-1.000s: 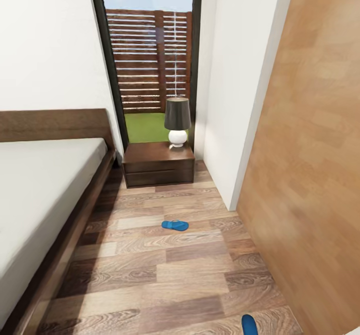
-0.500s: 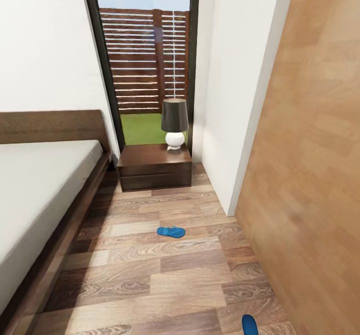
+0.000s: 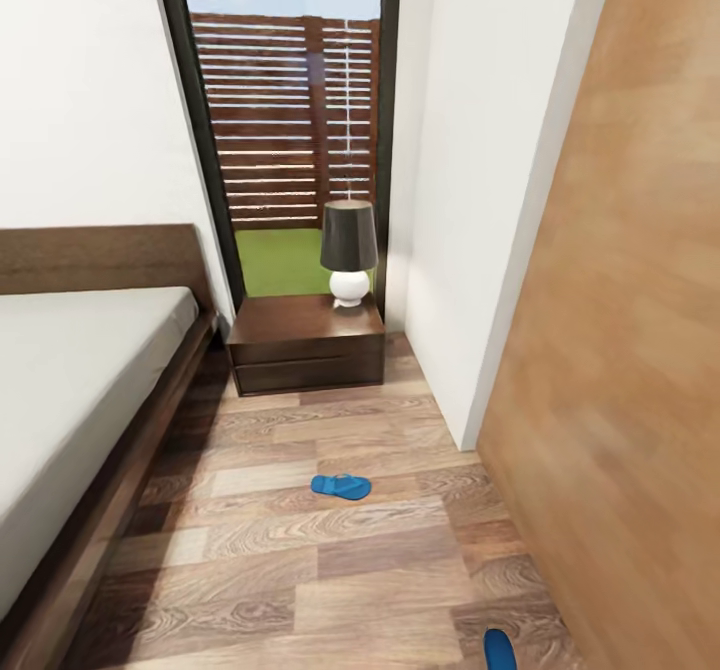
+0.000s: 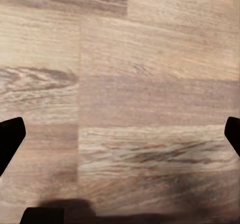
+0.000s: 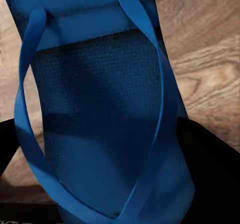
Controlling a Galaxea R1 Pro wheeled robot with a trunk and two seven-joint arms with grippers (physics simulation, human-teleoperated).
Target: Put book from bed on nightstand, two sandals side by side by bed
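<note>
CAM: fwd creep, nightstand (image 3: 306, 342) + floor sandal (image 3: 341, 487) lower in head view | R gripper (image 5: 107, 149): prob. clamped on second sandal (image 5: 100, 114) | L gripper (image 4: 120, 134): spread, empty | NEXT: set beside mate near bed (image 3: 80, 380)

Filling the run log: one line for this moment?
right claw: holding sandal | left claw: open, empty | other sandal: floor, near nightstand

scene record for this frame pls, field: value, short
room: bedroom, wood-plank floor
bed: at left, grey mattress, no book on the part in view
nightstand: by the headboard, lamp on top
sandal A: on the floor, apart from the bed
sandal B: close up between the right claw fingers; contact not clear
left claw: open over bare floor
sandals side by side: not yet
</note>
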